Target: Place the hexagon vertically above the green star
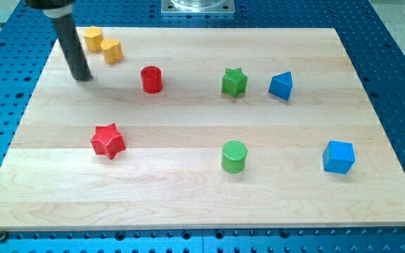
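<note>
Wooden board (188, 204) on blue perforated table (399, 42); dark rod descends from the view's top left, its tip (81, 77) resting on the board just left of and slightly below two yellow blocks; yellow heart (92, 38) and yellow hexagon (112, 50) touch or nearly touch; red cylinder (151, 79) sits right of the tip, apart from it; green star (234, 82) and blue triangular block (281, 86) lie further right in the same row; lower row holds red star (107, 140), green cylinder (234, 156), blue cube (338, 157), all well apart.
</note>
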Motion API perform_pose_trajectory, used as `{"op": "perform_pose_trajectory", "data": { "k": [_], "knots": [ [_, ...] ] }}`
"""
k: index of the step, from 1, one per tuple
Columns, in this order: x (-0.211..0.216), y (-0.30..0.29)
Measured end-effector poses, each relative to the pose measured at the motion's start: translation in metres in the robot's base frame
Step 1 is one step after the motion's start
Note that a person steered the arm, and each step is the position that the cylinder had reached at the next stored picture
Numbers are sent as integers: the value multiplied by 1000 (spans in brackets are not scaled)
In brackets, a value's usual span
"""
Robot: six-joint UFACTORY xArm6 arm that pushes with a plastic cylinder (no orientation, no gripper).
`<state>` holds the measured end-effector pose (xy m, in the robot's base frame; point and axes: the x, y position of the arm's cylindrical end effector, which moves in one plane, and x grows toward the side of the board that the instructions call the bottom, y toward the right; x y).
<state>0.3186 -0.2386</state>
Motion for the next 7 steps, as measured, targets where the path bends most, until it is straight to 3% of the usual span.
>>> {"op": "perform_pose_trajectory", "data": {
  "k": [3,4,5,6,7],
  "knots": [
    [-84,-34],
    [-66,-1],
    [-82,24],
    [-127,-18],
    [-104,49]
  ]
}}
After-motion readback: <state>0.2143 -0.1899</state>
